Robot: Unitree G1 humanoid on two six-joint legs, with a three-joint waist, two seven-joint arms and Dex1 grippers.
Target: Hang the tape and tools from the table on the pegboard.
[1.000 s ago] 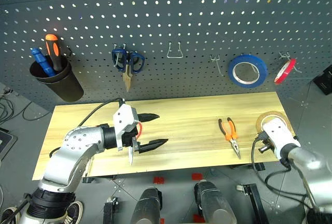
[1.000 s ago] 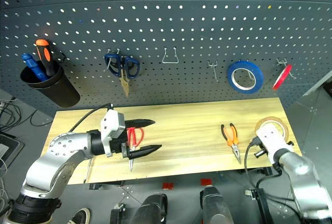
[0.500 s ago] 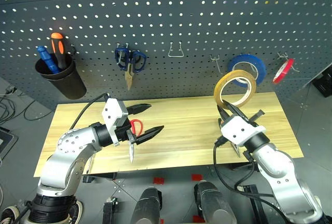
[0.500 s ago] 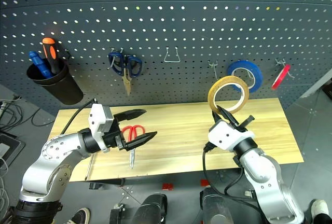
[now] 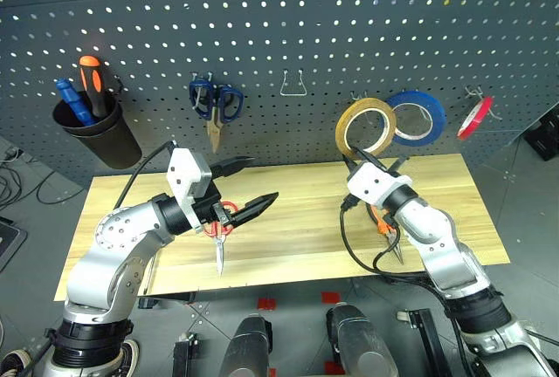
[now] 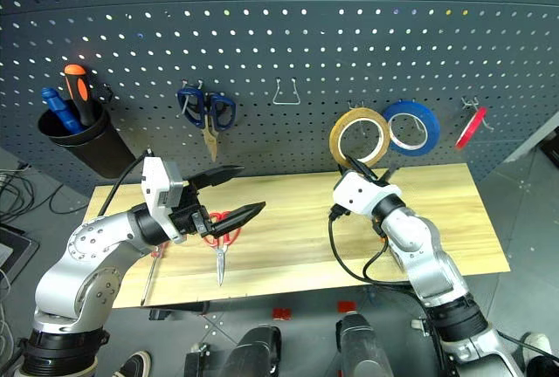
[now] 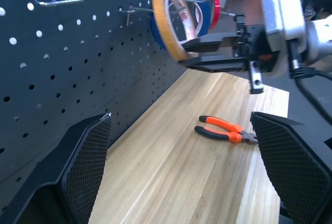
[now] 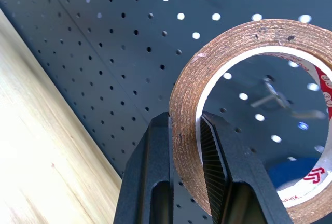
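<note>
My right gripper is shut on the lower rim of the tan-yellow tape and holds it upright in front of the pegboard, just left of the blue roll. In the right wrist view a metal hook shows through the hole of the tape. My left gripper hovers open above the red-handled scissors, which lie on the table. The orange-and-black pliers lie on the wood beneath my right forearm.
Blue-handled scissors hang on the board, with an empty wire hook to their right. A red roll hangs at the far right. A black cup on the left holds an orange-and-black screwdriver.
My right gripper has lifted the tape from the table's right end and carried it up and left to the pegboard. My left gripper has risen a little above the scissors.
</note>
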